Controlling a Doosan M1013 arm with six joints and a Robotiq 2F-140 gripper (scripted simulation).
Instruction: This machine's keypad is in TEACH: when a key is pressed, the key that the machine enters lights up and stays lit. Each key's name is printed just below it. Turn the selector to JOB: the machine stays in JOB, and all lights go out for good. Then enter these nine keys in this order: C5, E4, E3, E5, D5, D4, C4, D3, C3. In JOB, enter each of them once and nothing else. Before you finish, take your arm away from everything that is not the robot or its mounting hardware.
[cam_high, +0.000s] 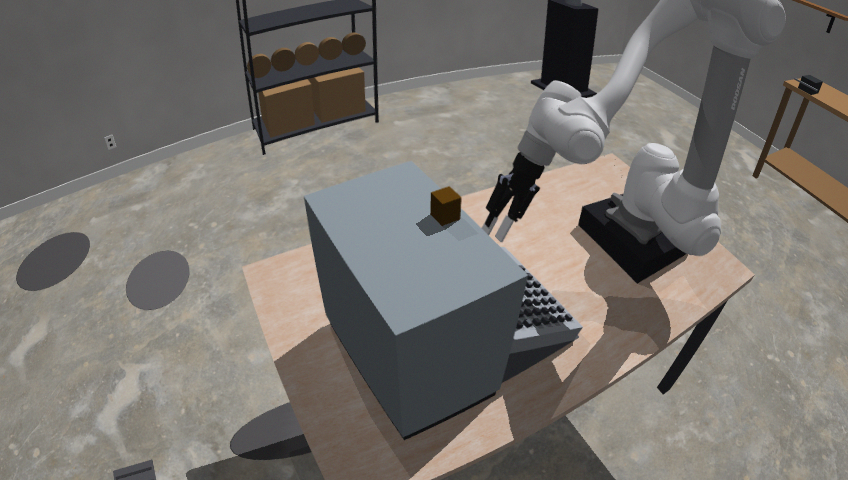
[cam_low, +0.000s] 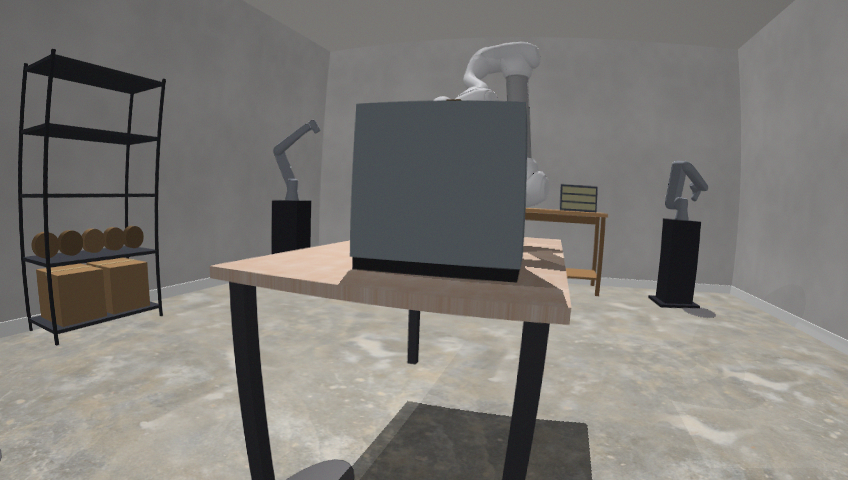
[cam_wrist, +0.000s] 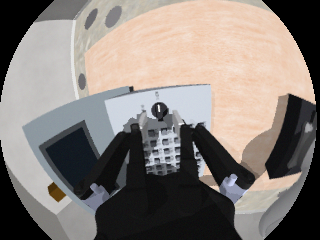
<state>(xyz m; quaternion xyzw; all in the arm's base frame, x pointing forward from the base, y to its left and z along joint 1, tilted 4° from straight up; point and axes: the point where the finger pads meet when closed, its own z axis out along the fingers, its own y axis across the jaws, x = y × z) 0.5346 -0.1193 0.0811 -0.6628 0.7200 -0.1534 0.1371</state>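
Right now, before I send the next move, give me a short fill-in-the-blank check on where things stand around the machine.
1. The small brown cube sits on ____ of the grey machine.
2. The gripper holds ____; its fingers stand partly apart.
3. The arm's black base stands on the wooden ____.
4. In the wrist view, the dark knob lies ____ the two fingers.

Missing words: top; nothing; table; between
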